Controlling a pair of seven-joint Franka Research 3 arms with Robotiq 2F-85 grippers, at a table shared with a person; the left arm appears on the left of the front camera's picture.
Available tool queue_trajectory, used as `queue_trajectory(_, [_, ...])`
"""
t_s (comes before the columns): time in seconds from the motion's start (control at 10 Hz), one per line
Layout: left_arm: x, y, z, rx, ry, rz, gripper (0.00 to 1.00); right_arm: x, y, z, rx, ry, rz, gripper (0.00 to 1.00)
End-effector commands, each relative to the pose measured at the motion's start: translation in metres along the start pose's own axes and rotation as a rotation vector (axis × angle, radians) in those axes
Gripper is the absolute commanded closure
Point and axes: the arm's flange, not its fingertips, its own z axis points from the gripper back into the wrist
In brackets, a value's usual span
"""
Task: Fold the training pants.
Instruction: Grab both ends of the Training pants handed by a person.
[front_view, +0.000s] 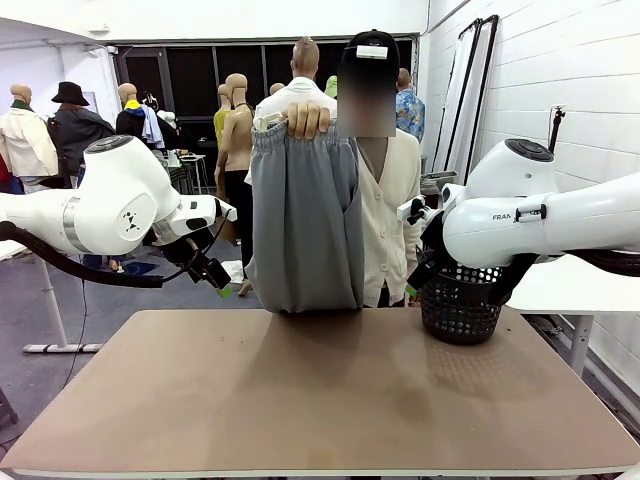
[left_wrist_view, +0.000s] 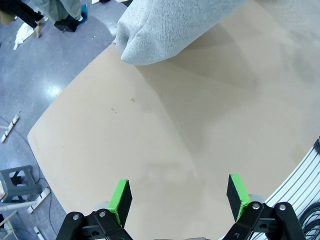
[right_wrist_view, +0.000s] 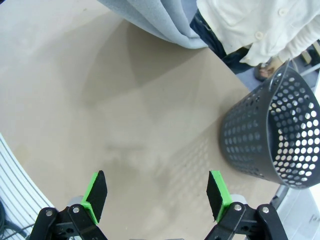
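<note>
1. Your left claw (left_wrist_view: 178, 184) is standing spread wide, with its green pads (left_wrist_view: 120, 199) well apart. It is holding nothing and touching nothing, and it is hovering over bare counter (left_wrist_view: 165, 135).
2. Your right claw (right_wrist_view: 156, 176) is gaping just as wide. Nothing is sitting between its pads (right_wrist_view: 95, 196), and it too is hanging above the bare counter surface.
3. The training pants (front_view: 305, 220) are hanging upright at the far side of the counter, well apart from both claws. The person's hand (front_view: 307, 120) is gripping them by the gathered waistband.
4. The rounded lower end of the pants is dangling right at the counter's far edge. In the left wrist view it is overlapping that edge, but you cannot tell whether the fabric is touching the surface.
5. The person is standing behind the pants, wearing a cream cardigan (front_view: 392, 200).
6. A black perforated basket (front_view: 458, 305) is standing upright at the far right of the counter, under your right arm. In the right wrist view it is sitting near the right claw, though the two are not touching.
</note>
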Motion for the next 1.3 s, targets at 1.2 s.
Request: queue_trajectory(1.2, [-0.01, 0.032, -0.013, -0.041, -0.03, -0.396, 0.0, 0.002, -0.024, -0.021, 0.111, -0.2, 0.34, 0.0])
